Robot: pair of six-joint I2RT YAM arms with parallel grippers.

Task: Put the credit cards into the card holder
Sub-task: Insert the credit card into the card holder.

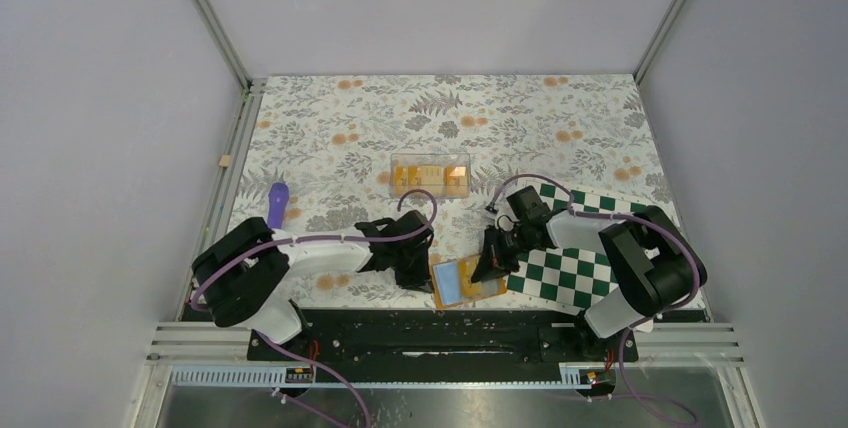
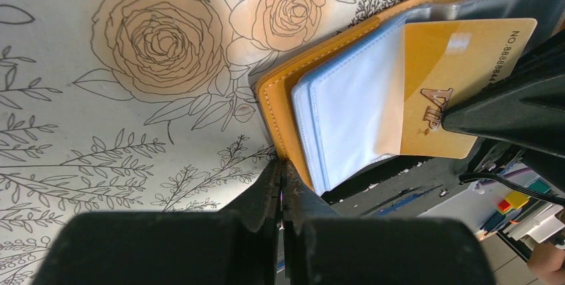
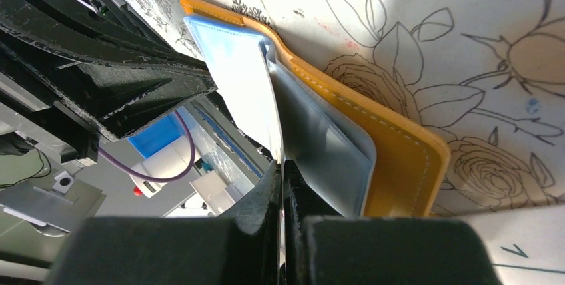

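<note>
The card holder [image 1: 463, 281] lies open at the near table edge, an orange wallet with light-blue pockets [image 2: 346, 108]. My right gripper [image 3: 281, 165] is shut on a yellow credit card [image 2: 460, 78], seen edge-on between its jaws. The card's left part sits inside a light-blue pocket. The right gripper's finger [image 2: 520, 108] covers the card's lower right corner. My left gripper [image 2: 283, 165] is shut, with its tips at the wallet's orange left edge [image 2: 276, 108]. In the top view the left gripper [image 1: 415, 270] is left of the wallet and the right gripper [image 1: 488, 266] is over its right half. More yellow cards lie in a clear box [image 1: 430, 176].
Green-and-white chequered boards [image 1: 565, 273] lie under and beside the right arm. A purple object [image 1: 278, 205] lies at the left. The black base rail [image 1: 420, 333] runs just in front of the wallet. Grey walls surround the floral table [image 1: 450, 113].
</note>
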